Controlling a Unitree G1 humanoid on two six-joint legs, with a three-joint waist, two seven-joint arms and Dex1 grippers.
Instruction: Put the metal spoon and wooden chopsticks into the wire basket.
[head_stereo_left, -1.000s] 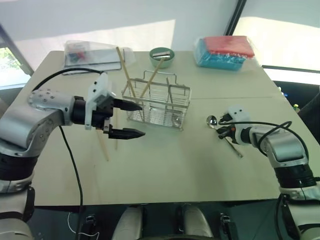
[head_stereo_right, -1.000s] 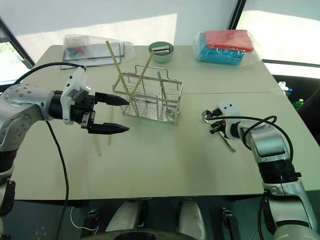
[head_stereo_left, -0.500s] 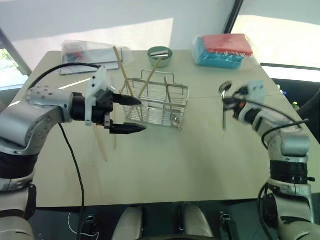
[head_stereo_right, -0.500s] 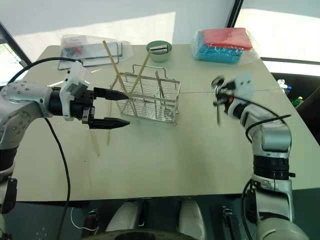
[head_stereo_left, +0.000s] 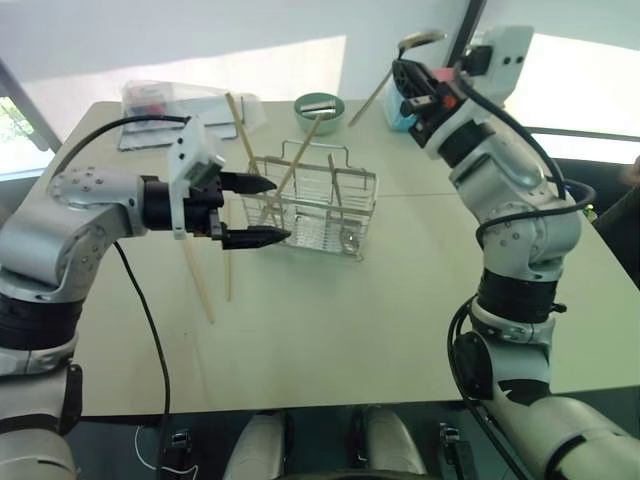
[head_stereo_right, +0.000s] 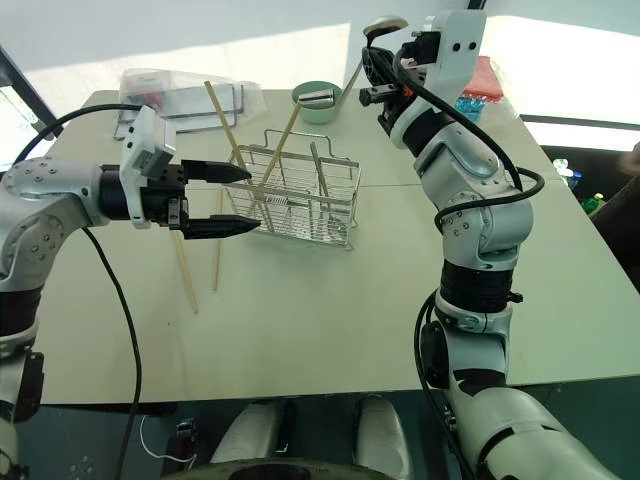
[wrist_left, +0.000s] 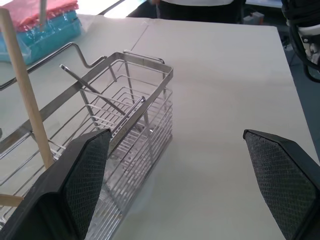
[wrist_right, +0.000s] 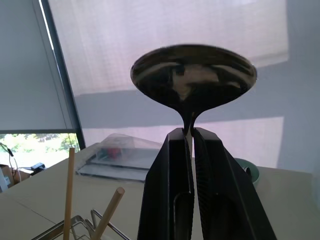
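The metal spoon (wrist_right: 193, 75) has a glossy, mirror-bright bowl. The wire basket (wrist_left: 131, 107) is shiny silver metal rod. The wooden chopsticks (head_stereo_right: 185, 272) are pale, matt wood. The fingers (wrist_left: 90, 172) are black with a cross-hatched, rough pad. The table (wrist_left: 230, 75) looks smooth and matt.

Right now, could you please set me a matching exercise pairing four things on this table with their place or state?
Things:
1. metal spoon
2. left gripper
3. wire basket
4. green bowl

States:
A. holds upright chopsticks
B. behind the basket
C. open beside the basket
D. pinched in the shut right gripper

Pairs: 1-D, 2-C, 3-A, 4-B
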